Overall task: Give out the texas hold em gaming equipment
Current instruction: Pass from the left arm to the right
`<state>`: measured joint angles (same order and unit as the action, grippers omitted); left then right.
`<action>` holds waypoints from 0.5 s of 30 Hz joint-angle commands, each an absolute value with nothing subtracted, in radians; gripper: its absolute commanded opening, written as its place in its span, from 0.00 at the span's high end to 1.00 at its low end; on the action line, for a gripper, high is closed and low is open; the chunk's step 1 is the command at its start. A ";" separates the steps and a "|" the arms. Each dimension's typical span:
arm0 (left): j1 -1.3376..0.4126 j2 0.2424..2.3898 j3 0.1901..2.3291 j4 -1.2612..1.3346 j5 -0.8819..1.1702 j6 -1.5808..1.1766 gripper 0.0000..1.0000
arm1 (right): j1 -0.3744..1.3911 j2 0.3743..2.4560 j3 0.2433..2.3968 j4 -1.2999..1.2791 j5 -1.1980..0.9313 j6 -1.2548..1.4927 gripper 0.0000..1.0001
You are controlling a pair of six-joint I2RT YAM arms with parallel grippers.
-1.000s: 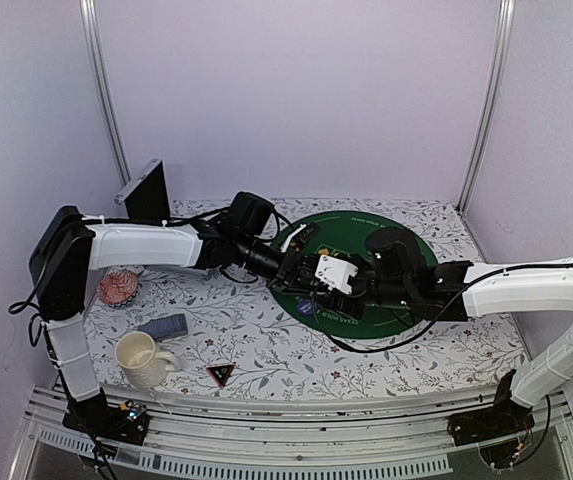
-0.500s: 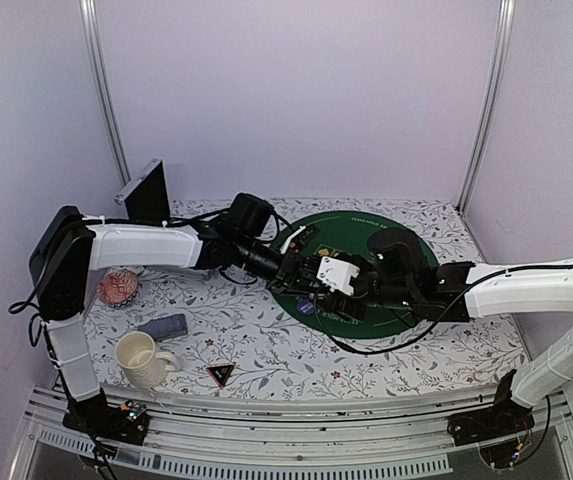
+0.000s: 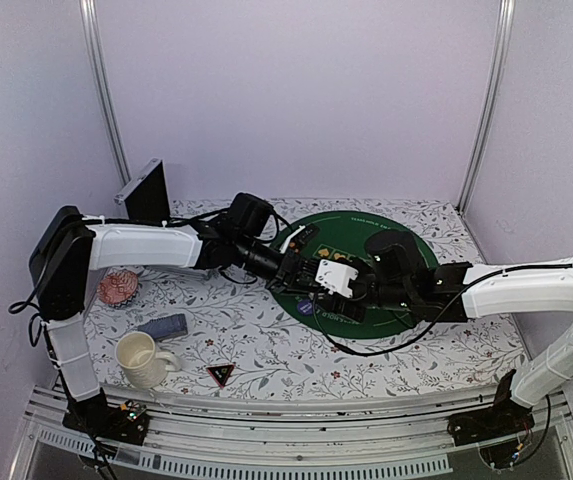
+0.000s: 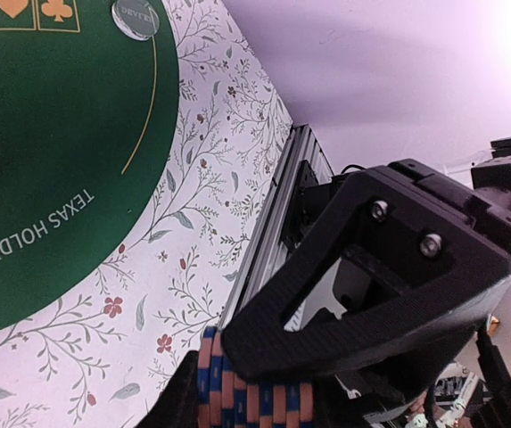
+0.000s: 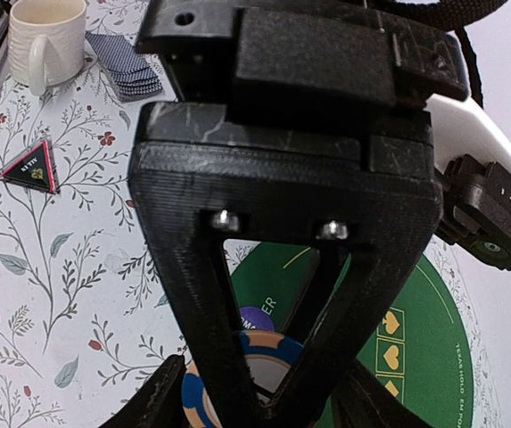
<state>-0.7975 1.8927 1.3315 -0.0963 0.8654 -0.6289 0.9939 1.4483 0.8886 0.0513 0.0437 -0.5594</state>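
Over the left part of the green Texas Hold'em mat (image 3: 406, 300) my two grippers meet tip to tip. The left gripper (image 3: 331, 283) (image 4: 253, 412) is shut on a stack of orange-and-blue poker chips (image 4: 255, 406), gripped across its flat faces. The right gripper (image 3: 351, 287) (image 5: 259, 401) has its fingers either side of the stack's end chip (image 5: 265, 360). The left gripper's finger frame (image 5: 282, 196) hides whether they press on it. A purple button (image 3: 306, 307) (image 5: 257, 318) lies on the mat below. The playing cards (image 3: 163, 327) (image 5: 126, 71) and black triangular marker (image 3: 220, 374) (image 5: 30, 167) lie on the flowered cloth.
A cream mug (image 3: 141, 358) stands front left, beside the cards. A pink patterned dish (image 3: 118, 287) sits by the left arm. A black box (image 3: 146, 190) stands at the back left. A clear dealer button (image 4: 135, 16) lies on the mat. The aluminium rail (image 4: 277, 205) runs along the table's near edge.
Both grippers stay together over the mat. The right wrist has stayed in place by the left gripper. The chip stack stays in the left gripper.
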 commanded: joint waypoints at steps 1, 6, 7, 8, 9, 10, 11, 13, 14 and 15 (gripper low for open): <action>-0.788 1.867 1.328 -0.090 0.885 -0.627 1.00 | 0.991 1.452 0.892 0.046 0.051 -0.548 0.45; -0.788 1.865 1.326 -0.089 0.887 -0.627 1.00 | 0.990 1.459 0.889 0.051 0.084 -0.549 0.41; -0.787 1.865 1.326 -0.089 0.887 -0.626 1.00 | 0.991 1.462 0.890 0.051 0.090 -0.550 0.40; -0.788 1.864 1.325 -0.089 0.887 -0.627 1.00 | 0.990 1.464 0.890 0.052 0.091 -0.552 0.39; -0.788 1.864 1.326 -0.089 0.887 -0.627 1.00 | 0.990 1.468 0.892 0.053 0.092 -0.554 0.38; -0.787 1.864 1.325 -0.089 0.887 -0.627 1.00 | 0.991 1.469 0.893 0.056 0.093 -0.554 0.38; -0.788 1.865 1.324 -0.089 0.887 -0.627 1.00 | 0.990 1.470 0.893 0.060 0.093 -0.554 0.38; -0.787 1.865 1.324 -0.088 0.888 -0.629 1.00 | 0.990 1.472 0.895 0.067 0.093 -0.556 0.38; -0.788 1.866 1.324 -0.089 0.888 -0.629 1.00 | 0.991 1.475 0.896 0.069 0.093 -0.558 0.38; -0.787 1.867 1.325 -0.088 0.888 -0.628 1.00 | 0.991 1.477 0.896 0.072 0.095 -0.558 0.38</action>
